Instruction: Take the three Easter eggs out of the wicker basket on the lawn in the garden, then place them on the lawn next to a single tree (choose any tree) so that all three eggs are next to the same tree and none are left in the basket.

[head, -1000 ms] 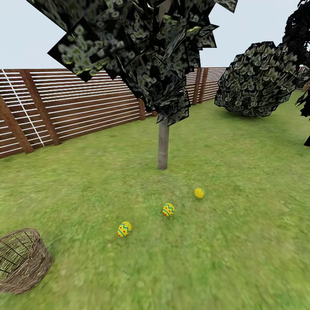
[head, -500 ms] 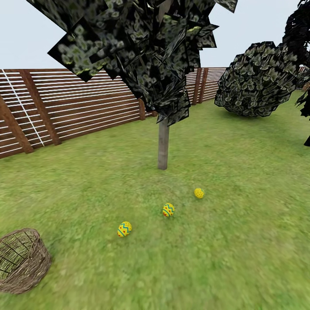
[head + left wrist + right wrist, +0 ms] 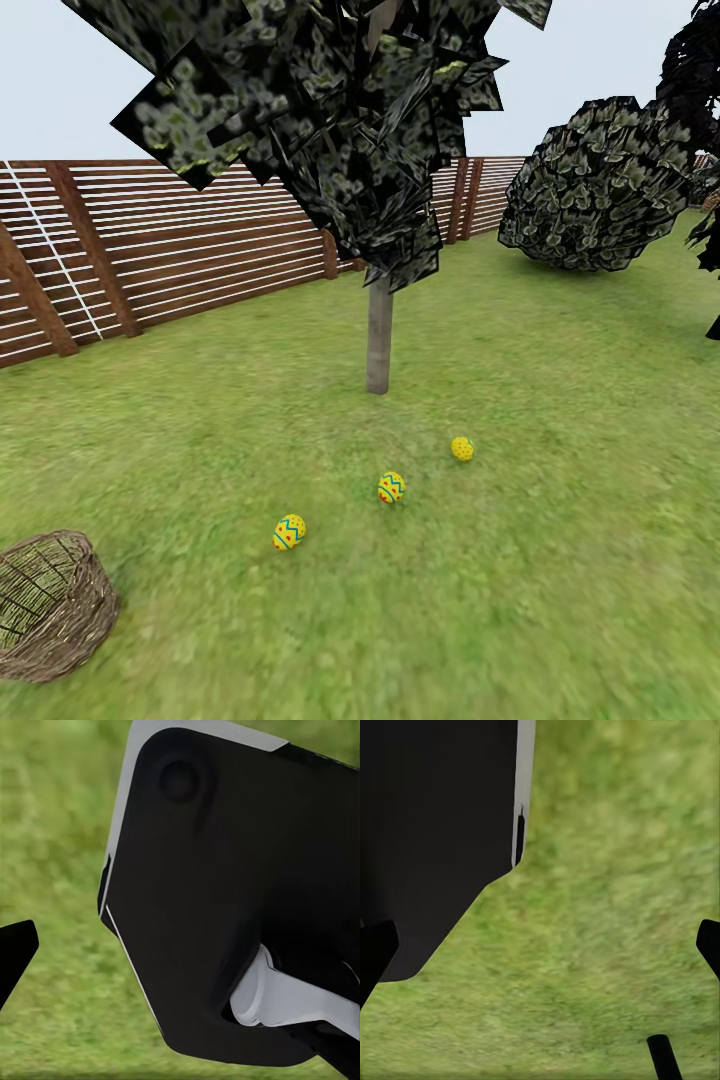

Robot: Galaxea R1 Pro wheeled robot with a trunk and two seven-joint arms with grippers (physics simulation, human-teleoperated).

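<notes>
Three Easter eggs lie apart on the lawn [image 3: 560, 560] in front of the tree [image 3: 378, 335]. The zigzag egg [image 3: 289, 532] is nearest the wicker basket [image 3: 70, 630], a second zigzag egg [image 3: 391, 487] lies in the middle, and the dotted egg [image 3: 462, 448] is closest to the trunk. The basket sits tilted at the lower left and I see no egg in the part of its inside that shows. My right gripper [image 3: 540, 952] hangs open over bare grass. My left gripper [image 3: 180, 952] shows one fingertip [image 3: 15, 949] at the frame's edge; a black part of my body hides the other.
A brown slatted fence [image 3: 200, 250] runs along the left and back of the garden. A low rounded bush [image 3: 595, 185] stands at the back right, and another dark tree [image 3: 700, 80] shows at the right edge. Open grass stretches to the right of the eggs.
</notes>
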